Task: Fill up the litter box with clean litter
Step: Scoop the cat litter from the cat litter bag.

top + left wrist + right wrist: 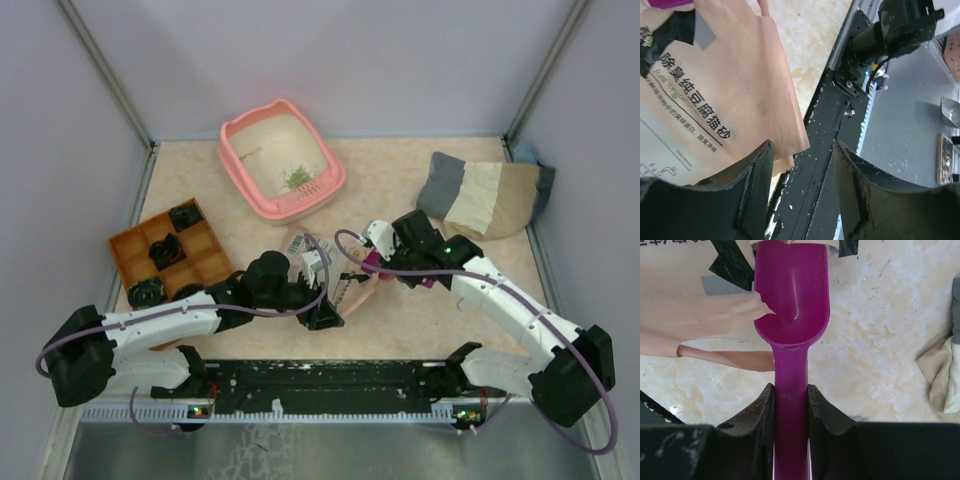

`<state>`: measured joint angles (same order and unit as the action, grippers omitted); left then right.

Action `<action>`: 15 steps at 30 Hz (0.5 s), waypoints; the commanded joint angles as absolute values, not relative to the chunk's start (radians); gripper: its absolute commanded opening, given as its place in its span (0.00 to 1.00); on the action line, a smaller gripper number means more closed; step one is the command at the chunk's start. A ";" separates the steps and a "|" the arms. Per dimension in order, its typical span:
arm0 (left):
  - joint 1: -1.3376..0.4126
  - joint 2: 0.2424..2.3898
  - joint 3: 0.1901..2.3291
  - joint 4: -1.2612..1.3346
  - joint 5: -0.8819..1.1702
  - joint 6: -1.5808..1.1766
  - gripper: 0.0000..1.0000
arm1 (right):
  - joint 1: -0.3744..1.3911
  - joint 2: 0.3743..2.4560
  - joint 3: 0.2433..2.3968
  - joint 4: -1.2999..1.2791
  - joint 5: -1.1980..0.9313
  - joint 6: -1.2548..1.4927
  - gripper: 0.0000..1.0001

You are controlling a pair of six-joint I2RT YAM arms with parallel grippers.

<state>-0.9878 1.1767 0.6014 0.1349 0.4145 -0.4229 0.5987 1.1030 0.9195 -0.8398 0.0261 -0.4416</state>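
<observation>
The left gripper (802, 150) stands partly open. A lower corner of the beige printed paper bag (715, 90) reaches just into its gap beside one finger, but the bag is not clamped. The right gripper (790, 390) is closed tight on the handle of the magenta plastic scoop (792, 295). The scoop's bowl looks empty and lies directly ahead of that gripper, at the bag's torn mouth.

The salmon-pink plastic litter box (268, 150) sits well beyond both grippers. It holds only a small pile of green granular clean litter (298, 178).

With the bag unpinned, a push from the scoop would likely slide it or fold its mouth shut. A loaded scoop tilted on the way to the box would scatter granules.

The table (400, 330) is beige marbled and smooth, so little would stop the bag from skating. Plain pale lilac panels in metal framing wall it in.
</observation>
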 commanded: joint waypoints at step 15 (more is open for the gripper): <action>-1.005 1.200 0.532 0.257 0.468 -0.496 0.64 | 0.591 1.246 0.910 -0.629 -0.056 -0.452 0.00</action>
